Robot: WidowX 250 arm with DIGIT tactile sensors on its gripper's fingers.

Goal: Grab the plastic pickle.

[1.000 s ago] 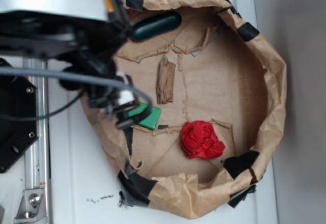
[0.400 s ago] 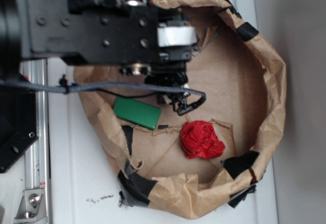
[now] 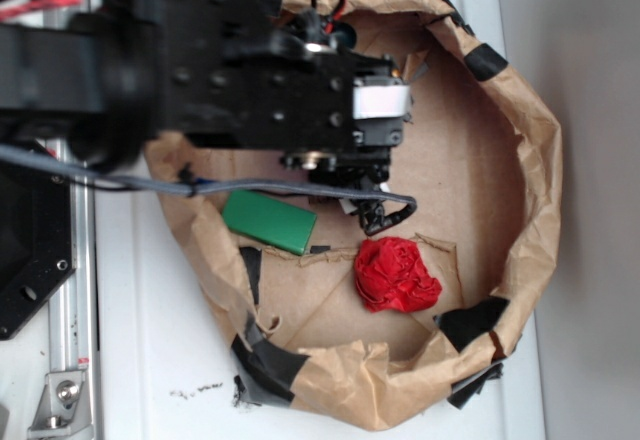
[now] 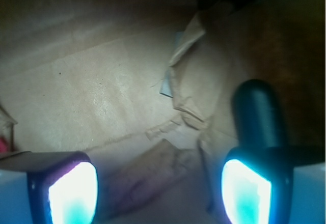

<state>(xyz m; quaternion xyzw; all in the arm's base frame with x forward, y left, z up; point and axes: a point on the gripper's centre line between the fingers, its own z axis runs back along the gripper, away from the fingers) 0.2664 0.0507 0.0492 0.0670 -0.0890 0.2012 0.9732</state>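
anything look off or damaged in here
Mostly the paper basket: crumpled, its liner torn and patched with black tape. The pickle, green block and red wad look undamaged.

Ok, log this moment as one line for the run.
gripper: open, empty | pickle: ahead of one finger, not between | wood piece: below gap

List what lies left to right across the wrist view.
Left finger pad → wood piece → torn paper flap → pickle, its near end hidden behind the right finger pad.
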